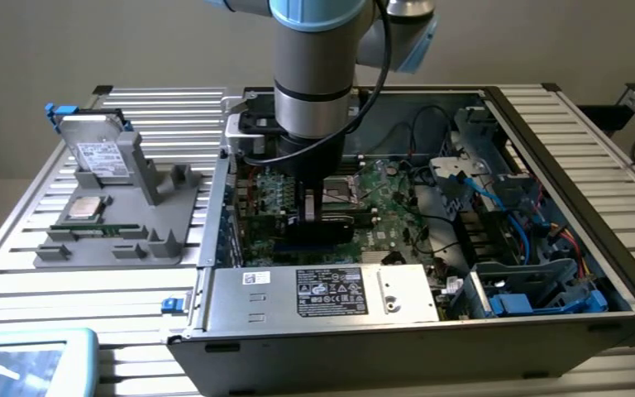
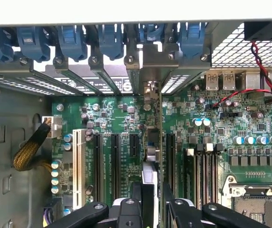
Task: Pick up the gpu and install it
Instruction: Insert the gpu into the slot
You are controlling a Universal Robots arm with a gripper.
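Black gripper (image 2: pixel 152 202) fingers (image 2: pixel 136 211) are seen closed on the top edge of the gpu (image 2: pixel 154 142), which is held edge-on and upright over the motherboard (image 2: pixel 207 137), its silver bracket end reaching toward the rear slot openings below the blue retention clips (image 2: pixel 107 40). In the exterior view the gripper (image 1: pixel 315 207) is lowered inside the open computer case (image 1: pixel 582 273), with the gpu (image 1: pixel 320 223) just above the board. Whether the card edge is seated in a slot cannot be told.

Risks judged:
- Misalignment with the black expansion slots (image 2: pixel 114 161) could bend contacts under downward force.
- The bracket might catch on the rear frame and tilt the card.
- A thin-edge grip may slip.
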